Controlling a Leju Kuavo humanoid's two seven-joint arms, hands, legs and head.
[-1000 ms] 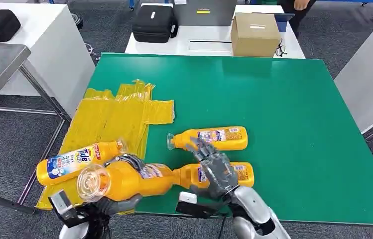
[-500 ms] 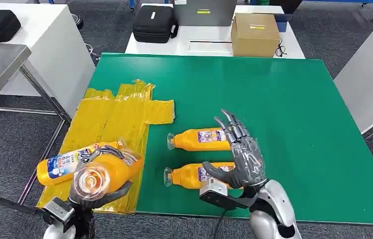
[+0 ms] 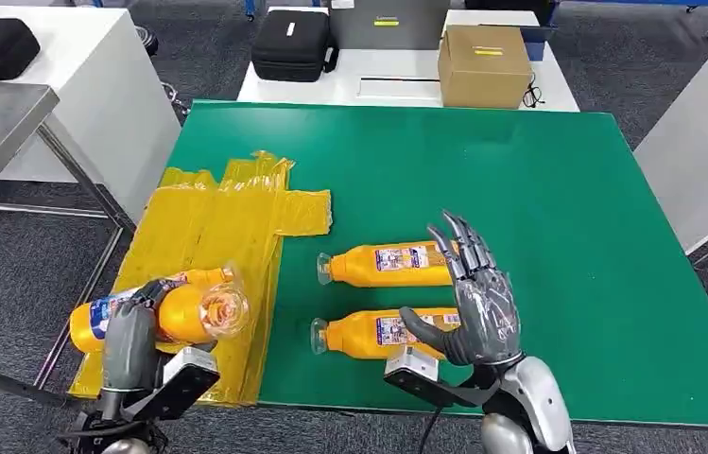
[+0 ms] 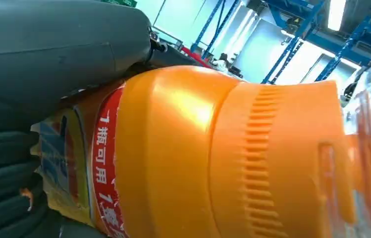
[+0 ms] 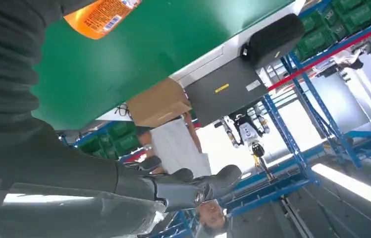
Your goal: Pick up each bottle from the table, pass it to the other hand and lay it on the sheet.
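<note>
Fingers of the left hand wrap around an orange detergent bottle, held over the yellow sheet at the table's near left corner; a labelled Tide bottle lies on the sheet just behind it. Spread apart and upright, the right hand holds nothing, raised above two more orange bottles lying side by side on the green table: the far bottle and the near bottle. Beyond the table, a cardboard box and a black case sit on a white bench. Grey carpet covers the floor.
</note>
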